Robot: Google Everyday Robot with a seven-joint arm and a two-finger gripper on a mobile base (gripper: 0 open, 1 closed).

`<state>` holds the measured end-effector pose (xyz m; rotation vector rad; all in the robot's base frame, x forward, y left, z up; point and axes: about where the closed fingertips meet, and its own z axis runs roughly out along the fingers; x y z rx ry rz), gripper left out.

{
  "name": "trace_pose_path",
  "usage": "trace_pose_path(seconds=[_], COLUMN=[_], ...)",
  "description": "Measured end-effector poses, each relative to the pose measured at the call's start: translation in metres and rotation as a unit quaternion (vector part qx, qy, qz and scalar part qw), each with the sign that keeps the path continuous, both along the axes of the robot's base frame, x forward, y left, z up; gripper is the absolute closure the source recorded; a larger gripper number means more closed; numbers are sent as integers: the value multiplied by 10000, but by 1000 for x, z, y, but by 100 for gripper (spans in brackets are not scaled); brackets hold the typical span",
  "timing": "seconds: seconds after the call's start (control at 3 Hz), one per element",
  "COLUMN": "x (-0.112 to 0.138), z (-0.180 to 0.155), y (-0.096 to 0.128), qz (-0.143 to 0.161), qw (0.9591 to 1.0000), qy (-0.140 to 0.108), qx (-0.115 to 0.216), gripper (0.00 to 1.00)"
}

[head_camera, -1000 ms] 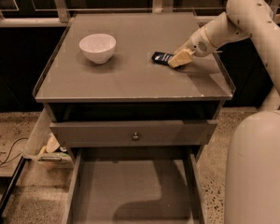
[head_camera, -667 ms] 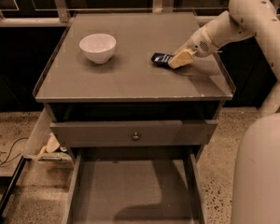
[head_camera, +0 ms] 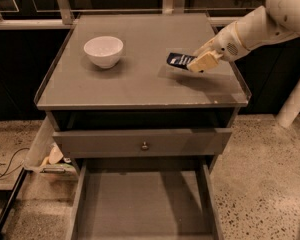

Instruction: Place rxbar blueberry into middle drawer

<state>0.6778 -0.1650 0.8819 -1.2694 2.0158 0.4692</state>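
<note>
**Bar in the jaws at the right of the tabletop, drawer open below**

The gripper is in the upper right of the frame, over the right part of the tabletop, at the end of a white arm that comes in from the upper right corner. Its tan jaws point left and slightly down, and they are closed on the right end of the blue bar. The rest of the bar sticks out to the left of the jaws, its dark wrapper with white print facing up. The bar is tilted, and a soft shadow lies on the tabletop just below it and the jaws, so it looks slightly raised rather than lying flat.

A white bowl stands upright on the left part of the tabletop, well apart from the bar and the gripper.

Below the tabletop, in the middle of the frame, is a gray drawer front with a small round knob. Under it, at the bottom of the frame, the middle drawer is pulled out toward the camera, showing its flat gray floor and thin side walls. The bar is well above it and to the right.
</note>
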Motion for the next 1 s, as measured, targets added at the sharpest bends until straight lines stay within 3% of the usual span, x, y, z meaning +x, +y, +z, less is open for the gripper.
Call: trace_pose_path(seconds=[0.33,0.67,1.0], x=[-45,-94,-134], z=[11,0,-29], y=[-23,-43,-54], qz=[-155,-269,-351], qw=[9993,9978,9972], qy=[-286,-369,-281], qx=[-199,-477,-600], gripper=[100,100,100])
